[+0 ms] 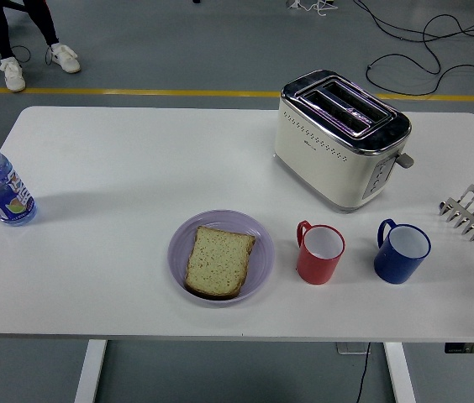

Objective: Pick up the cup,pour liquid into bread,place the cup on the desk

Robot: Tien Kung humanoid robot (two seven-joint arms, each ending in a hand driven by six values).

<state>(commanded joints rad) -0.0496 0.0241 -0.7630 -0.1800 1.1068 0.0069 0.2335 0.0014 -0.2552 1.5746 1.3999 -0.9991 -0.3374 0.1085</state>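
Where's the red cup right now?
In the head view, the red cup stands upright on the table's right half, between the purple plate holding the bread and the blue cup, in front of the toaster.

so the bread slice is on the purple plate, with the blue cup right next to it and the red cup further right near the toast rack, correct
Not quite: the cups are swapped. In the head view the red cup stands right next to the purple plate holding the bread slice, and the blue cup is further right, near the toast rack.
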